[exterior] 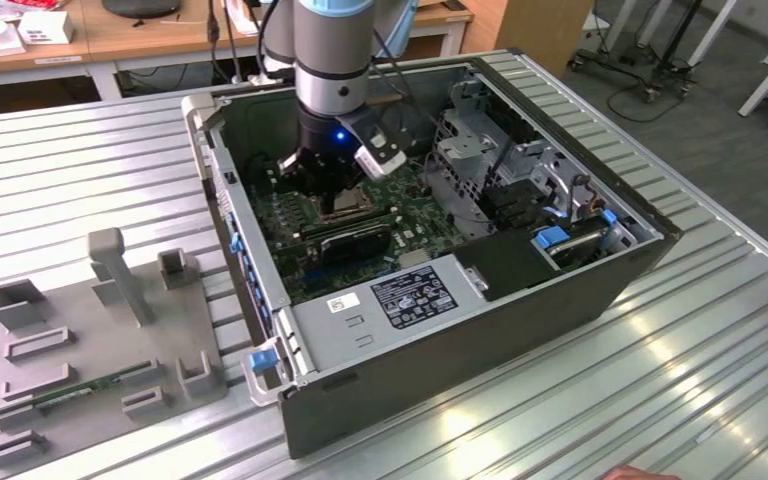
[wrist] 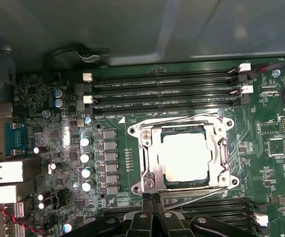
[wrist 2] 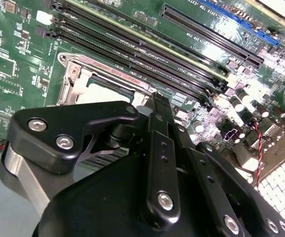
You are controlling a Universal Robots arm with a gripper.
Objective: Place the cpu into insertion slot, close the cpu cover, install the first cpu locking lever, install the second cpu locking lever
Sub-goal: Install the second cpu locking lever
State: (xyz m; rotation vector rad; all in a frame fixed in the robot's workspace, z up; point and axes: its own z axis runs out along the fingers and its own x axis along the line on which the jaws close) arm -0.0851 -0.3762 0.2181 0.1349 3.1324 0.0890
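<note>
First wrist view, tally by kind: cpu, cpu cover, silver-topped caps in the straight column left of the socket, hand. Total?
cpu: 1
cpu cover: 1
silver-topped capacitors in that column: 4
hand: 1
Total: 7

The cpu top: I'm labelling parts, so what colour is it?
A pale silvery-tan metal, seen best in the first wrist view, where the cpu sits in the socket.

Glare whitens cpu point(wrist: 186, 157); case interior dim.
</note>
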